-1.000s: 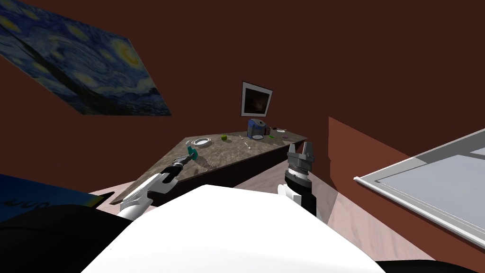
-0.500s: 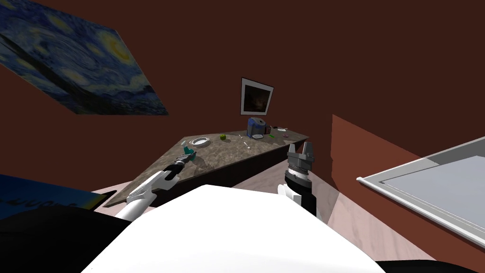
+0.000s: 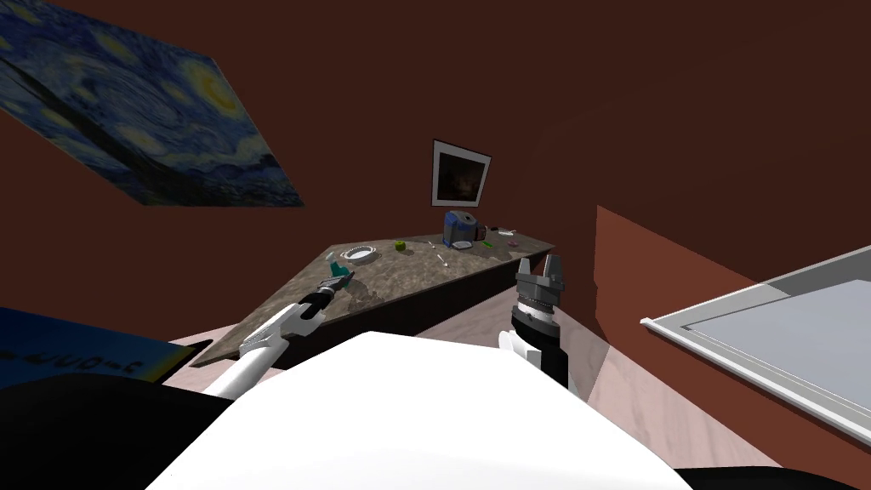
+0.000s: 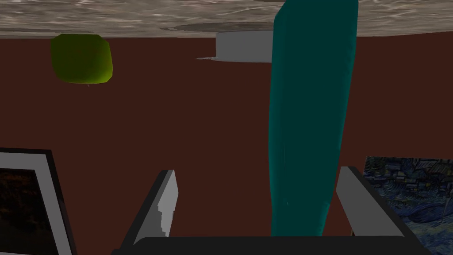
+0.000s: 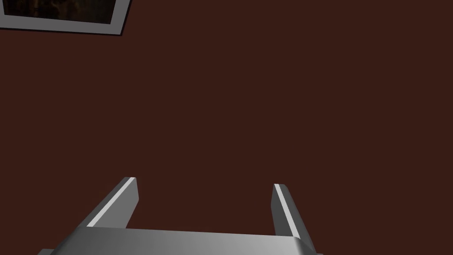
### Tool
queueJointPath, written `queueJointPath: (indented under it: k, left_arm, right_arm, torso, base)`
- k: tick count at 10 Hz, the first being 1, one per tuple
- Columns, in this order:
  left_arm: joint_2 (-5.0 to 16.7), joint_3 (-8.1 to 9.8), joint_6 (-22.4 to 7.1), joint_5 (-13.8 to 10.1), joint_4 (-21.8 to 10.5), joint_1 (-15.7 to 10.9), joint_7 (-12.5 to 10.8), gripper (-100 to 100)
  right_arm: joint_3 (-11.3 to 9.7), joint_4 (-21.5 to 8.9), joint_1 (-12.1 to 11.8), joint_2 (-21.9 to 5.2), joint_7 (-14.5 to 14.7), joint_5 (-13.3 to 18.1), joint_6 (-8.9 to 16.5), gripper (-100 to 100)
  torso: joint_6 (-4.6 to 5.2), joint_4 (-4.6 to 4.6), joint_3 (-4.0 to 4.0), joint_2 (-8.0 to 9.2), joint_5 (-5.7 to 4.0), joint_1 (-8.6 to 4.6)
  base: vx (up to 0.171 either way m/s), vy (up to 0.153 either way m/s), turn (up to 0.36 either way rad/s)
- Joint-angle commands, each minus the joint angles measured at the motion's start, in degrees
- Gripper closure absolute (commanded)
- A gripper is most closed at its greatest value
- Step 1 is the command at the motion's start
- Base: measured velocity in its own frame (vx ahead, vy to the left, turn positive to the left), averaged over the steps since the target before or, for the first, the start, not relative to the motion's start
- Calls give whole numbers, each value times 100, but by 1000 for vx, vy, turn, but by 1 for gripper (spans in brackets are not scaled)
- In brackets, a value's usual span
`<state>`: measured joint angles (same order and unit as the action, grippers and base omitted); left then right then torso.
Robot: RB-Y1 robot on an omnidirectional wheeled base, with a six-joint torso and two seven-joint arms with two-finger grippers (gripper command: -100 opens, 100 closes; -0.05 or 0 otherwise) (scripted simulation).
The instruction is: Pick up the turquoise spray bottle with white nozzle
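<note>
Turquoise spray bottle (image 3: 340, 273) stands on the near left part of a counter (image 3: 417, 270) with a mottled brown-grey top, close to the counter's left edge. The left gripper (image 3: 333, 285) reaches in over the near edge at the bottle. In the left wrist view the bottle's smooth teal body (image 4: 309, 110) runs up between the left gripper's (image 4: 260, 175) two fingers. These fingers are spread wide, and the bottle sits much closer to one of them than to the other. A thin gap shows on that side, so the jaws are apart and not clamped on the bottle. Just beyond the bottle, farther along the counter, lies a shallow white bowl (image 3: 360, 253). A small yellow-green object (image 3: 401, 246) sits farther still and to the right of the bowl. The left wrist view shows both behind the bottle, the bowl (image 4: 243, 46) right beside its body and the green object (image 4: 82, 58) well apart from it. At the far end of the counter stands a blue and grey appliance (image 3: 459, 230), with a few small items around it that are too small to tell. The right gripper (image 3: 541, 270) is held up to the right of the counter's near edge, away from the bottle. Its jaws are apart with nothing between them, as the right wrist view (image 5: 205, 185) shows.
</note>
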<state>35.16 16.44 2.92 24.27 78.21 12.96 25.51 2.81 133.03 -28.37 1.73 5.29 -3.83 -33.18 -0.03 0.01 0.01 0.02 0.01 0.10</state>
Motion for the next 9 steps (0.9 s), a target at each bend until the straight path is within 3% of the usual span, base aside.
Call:
queueJointPath:
  k: [1, 4, 5, 6, 8, 9]
  left_arm:
    - [192, -108, 275, -152, -286, -286, 88, -100]
    - [192, -108, 275, -152, -748, -405, 88, -100]
    - [337, -213, 537, -284, -988, -694, 197, -100]
    - [337, -213, 537, -284, -1090, -792, 197, -100]
    - [337, -213, 537, -284, -1368, -792, 197, -100]
    - [483, -319, 800, -417, -1584, -1093, 307, -100]
  right_arm:
    - [0, 0, 0, 0, 0, 0, 0, 0]
    - [0, 0, 0, 0, 0, 0, 0, 0]
    - [0, 0, 0, 0, 0, 0, 0, 0]
    - [0, 0, 0, 0, 0, 0, 0, 0]
    - [0, 0, 0, 0, 0, 0, 0, 0]
    - [0, 0, 0, 0, 0, 0, 0, 0]
  torso:
    - [0, 0, 0, 0, 0, 0]
    - [2, 0, 0, 0, -1, -6]
    - [2, 0, -1, -2, 0, 1]
    - [4, 0, -1, -2, -2, -7]
    - [2, 0, 1, 1, -1, -6]
    - [2, 0, 0, 0, 0, 0]
  base:
    - [-22, -37, 32]
    - [-10, -22, 6]
    - [-9, -28, 30]
    - [-15, -41, 16]
    - [-11, -13, -1]
    - [-27, -33, 28]
